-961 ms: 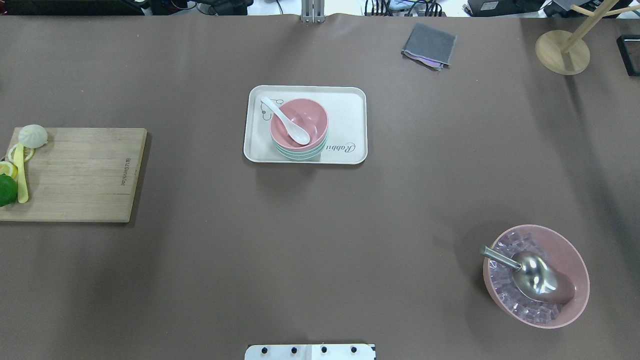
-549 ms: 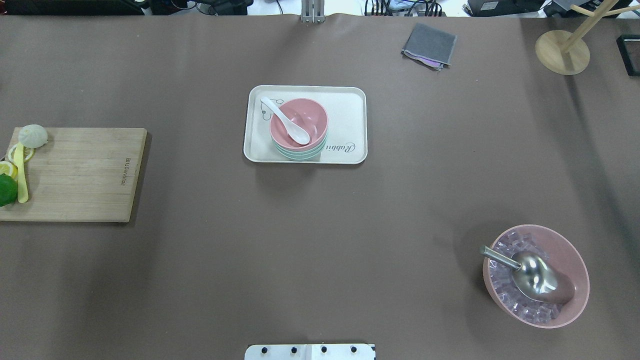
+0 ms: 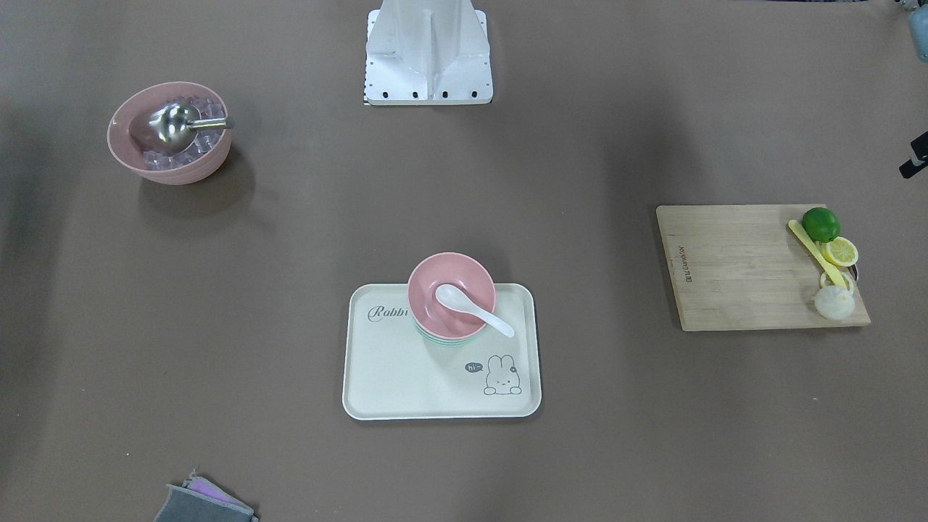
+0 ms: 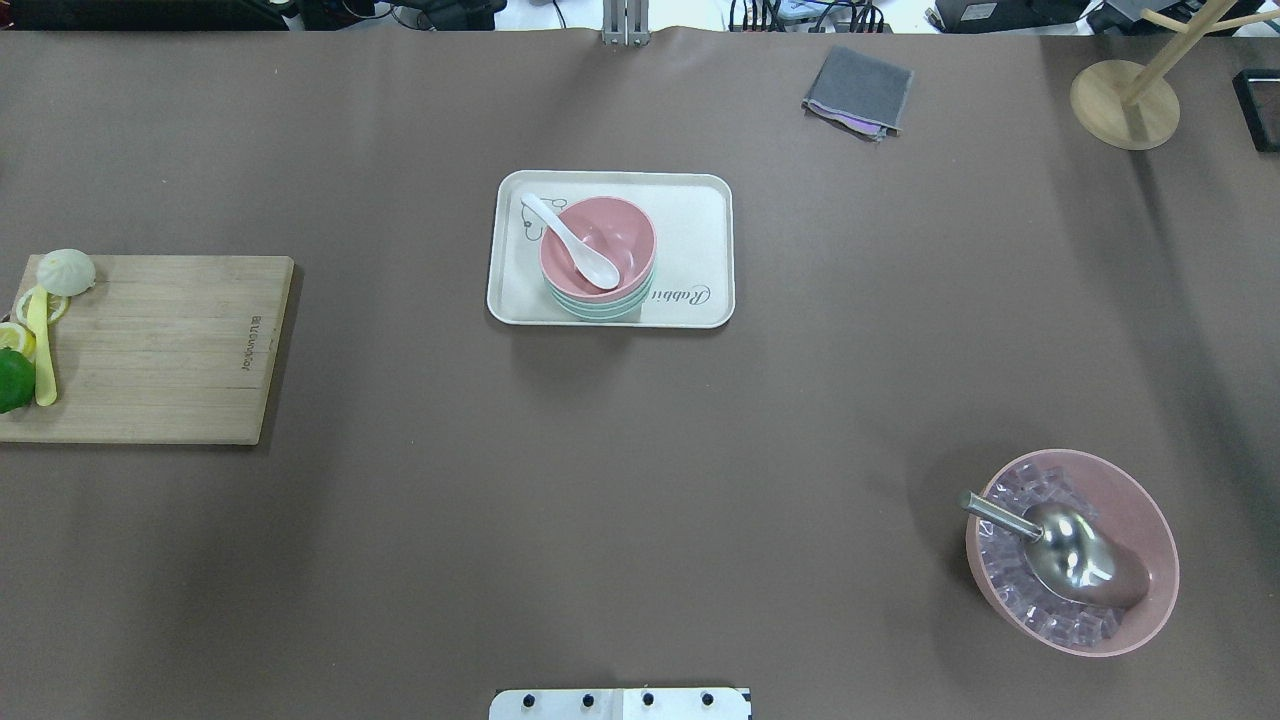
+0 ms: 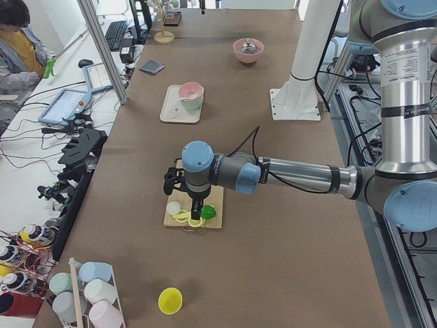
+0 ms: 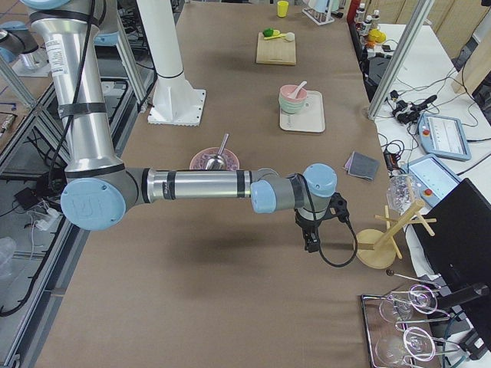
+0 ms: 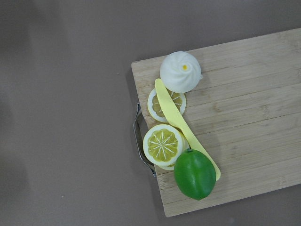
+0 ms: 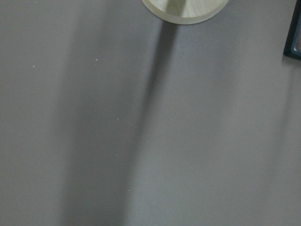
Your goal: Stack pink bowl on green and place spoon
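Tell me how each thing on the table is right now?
pink bowl, stacked on the green bowl
green bowl, underneath, on the tray
white spoon, lying in the pink bowl, handle over rim
large pink bowl, holding ice cubes and metal scoop
lime, whole
lemon slices, cut

Both arms are stretched way out toward opposite ends of the table. The left arm runs out flat, bends at the left wrist, and the left hand points straight down. The right arm is the same deal: level forearm, right wrist, right hand hanging down. Can't make out whether either hand's fingers are spread or closed.
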`<state>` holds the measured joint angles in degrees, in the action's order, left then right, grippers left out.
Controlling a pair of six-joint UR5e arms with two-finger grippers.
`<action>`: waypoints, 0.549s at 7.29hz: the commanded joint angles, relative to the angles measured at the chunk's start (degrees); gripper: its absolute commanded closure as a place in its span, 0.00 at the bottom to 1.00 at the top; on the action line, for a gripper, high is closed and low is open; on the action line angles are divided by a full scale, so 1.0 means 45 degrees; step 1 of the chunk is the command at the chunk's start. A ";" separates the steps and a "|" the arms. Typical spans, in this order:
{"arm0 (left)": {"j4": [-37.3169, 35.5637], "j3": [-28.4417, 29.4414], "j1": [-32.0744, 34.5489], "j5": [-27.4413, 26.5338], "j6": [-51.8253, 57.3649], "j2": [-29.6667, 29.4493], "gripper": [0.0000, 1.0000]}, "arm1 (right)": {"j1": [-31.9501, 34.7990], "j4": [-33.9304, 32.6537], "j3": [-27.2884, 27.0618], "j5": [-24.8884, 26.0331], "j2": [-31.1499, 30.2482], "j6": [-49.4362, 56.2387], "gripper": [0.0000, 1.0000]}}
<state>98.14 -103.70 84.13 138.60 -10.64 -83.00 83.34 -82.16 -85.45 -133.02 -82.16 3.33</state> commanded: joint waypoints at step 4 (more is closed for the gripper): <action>-0.0051 -0.0138 0.0171 0.0058 -0.0137 0.0163 0.01 | -0.0062 0.0015 -0.0542 0.0125 -0.0335 0.0002 0.00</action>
<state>97.92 -104.12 84.80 138.68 -11.28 -82.56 83.06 -82.09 -87.65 -132.80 -83.11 3.37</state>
